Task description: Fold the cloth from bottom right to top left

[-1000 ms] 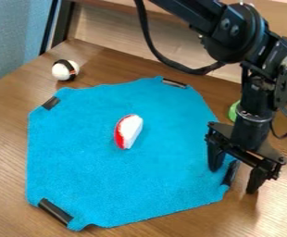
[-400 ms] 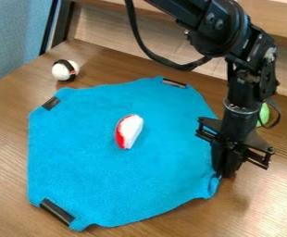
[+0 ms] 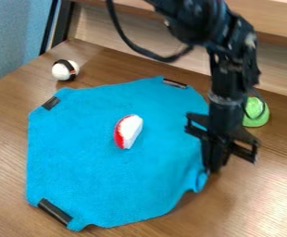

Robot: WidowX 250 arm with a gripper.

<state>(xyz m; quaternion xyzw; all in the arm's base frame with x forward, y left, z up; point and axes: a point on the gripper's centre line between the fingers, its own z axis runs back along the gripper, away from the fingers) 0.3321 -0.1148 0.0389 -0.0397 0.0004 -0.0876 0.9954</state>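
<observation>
Cloth point(image 3: 109, 157) lies mostly flat on the desk point(image 3: 7, 162), with its lower-right side rucked up and drawn inward. I've got the tool point(image 3: 214, 167) down at that edge, pointing straight down, fingers closed together. Looks like a pinch of fabric between them; can't tell how deep the bite is. Bunched fabric sits right beside the tips, edge curling there.

Step in hand, my read: grip made on the bottom-right part, fold barely begun. No layer lies over another across the middle.

Next: keep the grip, lift enough to clear the surface, then carry diagonally to the upper left and lay it down near the black strip point(image 3: 51, 102) on that side. Release only once the edge is flat.

Watch for: a shallow pinch slipping out, or too low a path shoving the whole thing along instead of folding. The red-and-white toy point(image 3: 128, 132) sits on top near the middle, right in the fold line. I expect it to get covered or pushed. The white ball point(image 3: 65, 70) is off past the top-left side, so I'd stop short of it.
</observation>
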